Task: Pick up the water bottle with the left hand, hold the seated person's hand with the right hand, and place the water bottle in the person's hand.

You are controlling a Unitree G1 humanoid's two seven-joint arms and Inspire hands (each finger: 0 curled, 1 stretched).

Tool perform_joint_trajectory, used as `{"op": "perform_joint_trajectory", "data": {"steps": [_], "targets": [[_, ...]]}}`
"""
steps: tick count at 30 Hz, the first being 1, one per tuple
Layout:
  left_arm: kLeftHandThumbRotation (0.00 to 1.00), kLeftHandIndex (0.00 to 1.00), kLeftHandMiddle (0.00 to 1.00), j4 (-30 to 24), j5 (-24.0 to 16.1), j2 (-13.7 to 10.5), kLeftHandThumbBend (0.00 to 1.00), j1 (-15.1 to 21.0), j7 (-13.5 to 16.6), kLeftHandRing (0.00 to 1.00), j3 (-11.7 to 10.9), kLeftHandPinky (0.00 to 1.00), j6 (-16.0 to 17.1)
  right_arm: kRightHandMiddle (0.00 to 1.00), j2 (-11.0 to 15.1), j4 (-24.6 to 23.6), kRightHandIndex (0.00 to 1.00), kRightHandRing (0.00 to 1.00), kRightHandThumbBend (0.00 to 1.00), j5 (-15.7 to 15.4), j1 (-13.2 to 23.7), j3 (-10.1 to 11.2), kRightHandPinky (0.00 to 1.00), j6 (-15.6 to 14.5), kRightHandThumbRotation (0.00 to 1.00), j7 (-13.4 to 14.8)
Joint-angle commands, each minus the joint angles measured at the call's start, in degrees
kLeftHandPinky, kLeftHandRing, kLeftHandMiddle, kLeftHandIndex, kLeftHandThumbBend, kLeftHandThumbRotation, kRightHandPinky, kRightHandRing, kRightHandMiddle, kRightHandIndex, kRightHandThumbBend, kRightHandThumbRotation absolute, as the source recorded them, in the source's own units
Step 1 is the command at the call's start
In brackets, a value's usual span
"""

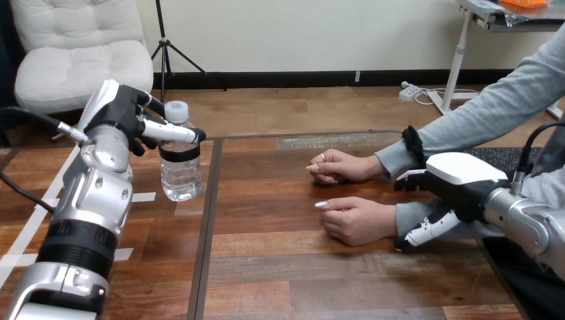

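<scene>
Pointing cap-up, water bottle [180, 175] — axis vertical

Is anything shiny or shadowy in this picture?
Head view: light glints on the clear water bottle in the left hand and on the white shell of the right hand; soft shadows lie on the table under the person's hands.

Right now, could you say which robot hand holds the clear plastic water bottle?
Its left hand, fingers round the bottle; the right hand is at the person's wrist.
</scene>
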State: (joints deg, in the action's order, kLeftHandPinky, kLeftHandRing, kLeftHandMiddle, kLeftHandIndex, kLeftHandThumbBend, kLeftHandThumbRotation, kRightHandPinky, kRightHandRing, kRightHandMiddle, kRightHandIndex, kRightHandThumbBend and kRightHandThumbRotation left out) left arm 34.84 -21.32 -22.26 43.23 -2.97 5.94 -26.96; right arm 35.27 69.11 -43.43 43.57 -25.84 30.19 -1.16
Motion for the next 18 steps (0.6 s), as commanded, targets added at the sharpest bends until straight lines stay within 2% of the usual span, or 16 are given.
{"op": "perform_joint_trajectory", "data": {"steps": [1,18], "targets": [[0.00,0.45,0.37,-4.5,-0.8,-1.5,0.66,3.9,0.4,0.29,0.0,0.23,0.6,0.85,-1.5,0.5,0.84,0.83,1.00,0.5,5.8,-0.3,0.74,-0.9,0.57,0.3],[0.00,0.44,0.38,-4.8,-0.8,-1.6,0.65,3.8,0.1,0.31,0.0,0.25,0.5,0.85,-2.8,1.8,0.84,0.83,1.00,0.6,6.5,-1.4,0.72,-3.2,0.60,-0.4]]}}
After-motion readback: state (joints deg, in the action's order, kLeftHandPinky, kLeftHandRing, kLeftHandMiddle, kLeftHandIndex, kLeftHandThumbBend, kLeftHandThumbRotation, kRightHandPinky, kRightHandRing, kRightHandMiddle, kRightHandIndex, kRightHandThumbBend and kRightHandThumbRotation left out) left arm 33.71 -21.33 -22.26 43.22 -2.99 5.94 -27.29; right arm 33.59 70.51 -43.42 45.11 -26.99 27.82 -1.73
